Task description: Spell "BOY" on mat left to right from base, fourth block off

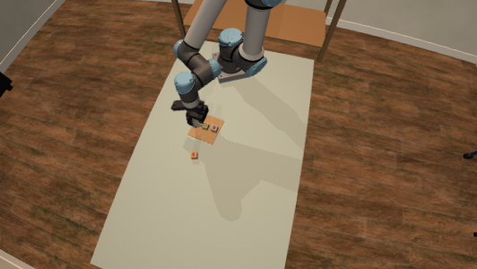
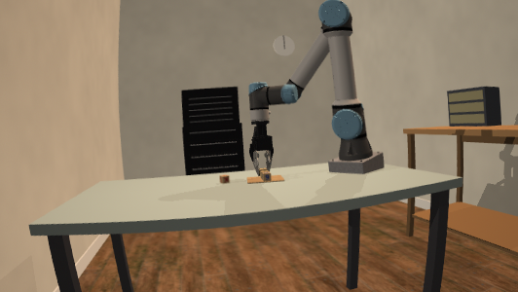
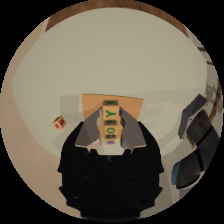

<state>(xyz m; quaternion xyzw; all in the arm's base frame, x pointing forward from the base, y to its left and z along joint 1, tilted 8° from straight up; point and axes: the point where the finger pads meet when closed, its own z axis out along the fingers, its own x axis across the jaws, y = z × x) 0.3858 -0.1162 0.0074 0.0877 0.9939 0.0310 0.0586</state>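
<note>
Claw (image 1: 195, 124) (image 2: 263, 171) (image 3: 110, 107) nearly closed, gripping Y (image 3: 110, 112) at the row's end. O (image 1: 205, 126) (image 3: 111, 130) and B (image 1: 214, 128) (image 3: 111, 141) on mat (image 1: 212, 140) (image 2: 251, 180) (image 3: 91, 103). Placing Y now; next likely: check seating, release, lift straight.

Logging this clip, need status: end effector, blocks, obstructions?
End effector shut on Y, at the mat. O and B on mat. Red-lettered block off mat. No obstruction seen.
</note>
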